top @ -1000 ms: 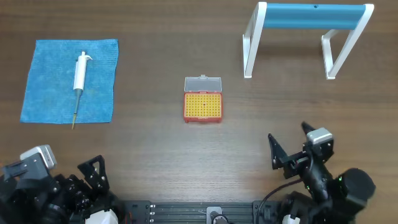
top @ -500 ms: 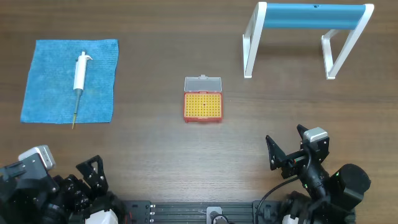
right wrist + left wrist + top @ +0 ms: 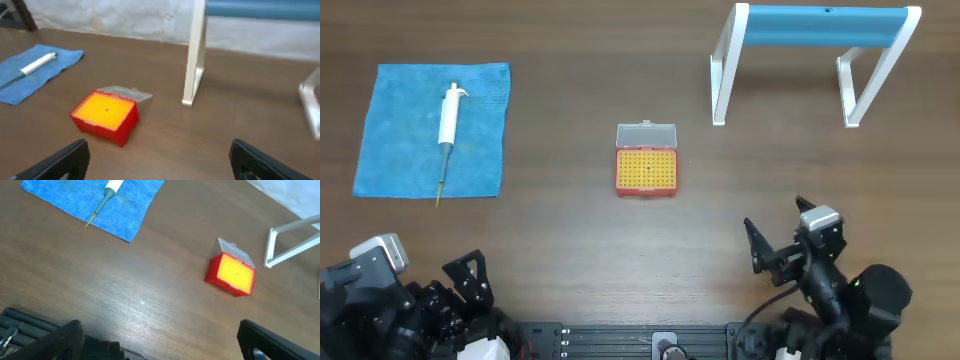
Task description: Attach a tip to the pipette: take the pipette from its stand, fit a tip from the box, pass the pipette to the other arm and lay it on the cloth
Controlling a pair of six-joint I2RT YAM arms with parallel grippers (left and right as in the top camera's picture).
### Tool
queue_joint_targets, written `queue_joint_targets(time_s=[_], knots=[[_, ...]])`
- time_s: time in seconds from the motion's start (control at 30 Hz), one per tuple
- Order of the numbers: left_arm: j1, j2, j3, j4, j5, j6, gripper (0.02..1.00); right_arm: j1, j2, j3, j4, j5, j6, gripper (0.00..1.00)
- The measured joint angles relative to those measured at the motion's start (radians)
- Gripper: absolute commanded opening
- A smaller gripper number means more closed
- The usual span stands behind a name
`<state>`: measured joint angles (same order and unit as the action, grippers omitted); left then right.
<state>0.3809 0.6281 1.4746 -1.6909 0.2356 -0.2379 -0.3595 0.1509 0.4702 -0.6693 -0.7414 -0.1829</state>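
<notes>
The white pipette (image 3: 449, 113) lies on the blue cloth (image 3: 480, 140) at the table's far left, its yellow tip (image 3: 441, 186) pointing toward the near edge. The left wrist view shows the pipette's lower end (image 3: 111, 189) on the cloth (image 3: 130, 202); the right wrist view has the pipette (image 3: 36, 63) on the cloth (image 3: 25, 80) too. The red tip box (image 3: 646, 171) stands open mid-table, lid back, also seen as the box (image 3: 231, 274) and the box (image 3: 105, 116). My left gripper (image 3: 425, 275) is open and empty at the near left corner. My right gripper (image 3: 778, 238) is open and empty at the near right.
The white stand with a blue top bar (image 3: 820, 25) stands at the far right, nothing hanging on it; one white leg (image 3: 195, 55) rises close ahead of the right gripper. Bare wooden table lies between the box and both arms.
The right arm has barely moved, gripper still open. The left arm, pipette, cloth and box have not moved.
</notes>
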Motion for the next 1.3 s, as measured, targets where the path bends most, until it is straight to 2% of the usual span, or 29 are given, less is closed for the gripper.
queue_joint_targets(time_s=[0.1,0.17,0.23,0.3,0.5,0.57,0.87,1.3], knots=[[0.000,0.000,0.000,0.000,-0.001,0.000,0.996,0.176,-0.067,-0.014,0.076,0.174,-0.068,0.901],[0.000,0.000,0.000,0.000,-0.004,0.000,0.996,0.268,-0.129,-0.050,0.148,0.327,-0.098,0.901],[0.000,0.000,-0.001,0.000,-0.004,0.000,0.996,0.311,-0.141,-0.108,0.280,0.440,-0.116,0.901],[0.000,0.000,-0.002,0.000,-0.006,0.000,0.996,0.323,-0.139,-0.189,0.423,0.496,-0.117,0.901],[0.000,0.001,-0.002,0.000,-0.007,0.000,0.996,0.323,-0.140,-0.425,0.661,0.507,-0.079,0.901],[0.000,0.001,-0.002,0.000,-0.007,0.000,0.996,0.323,-0.140,-0.460,0.654,0.509,-0.072,0.901],[0.000,0.001,-0.002,0.000,-0.007,0.000,0.996,0.323,-0.142,-0.463,0.612,0.617,-0.054,0.904],[0.000,0.001,-0.002,0.000,-0.007,0.000,0.996,0.323,-0.142,-0.463,0.610,0.635,-0.039,0.901]])
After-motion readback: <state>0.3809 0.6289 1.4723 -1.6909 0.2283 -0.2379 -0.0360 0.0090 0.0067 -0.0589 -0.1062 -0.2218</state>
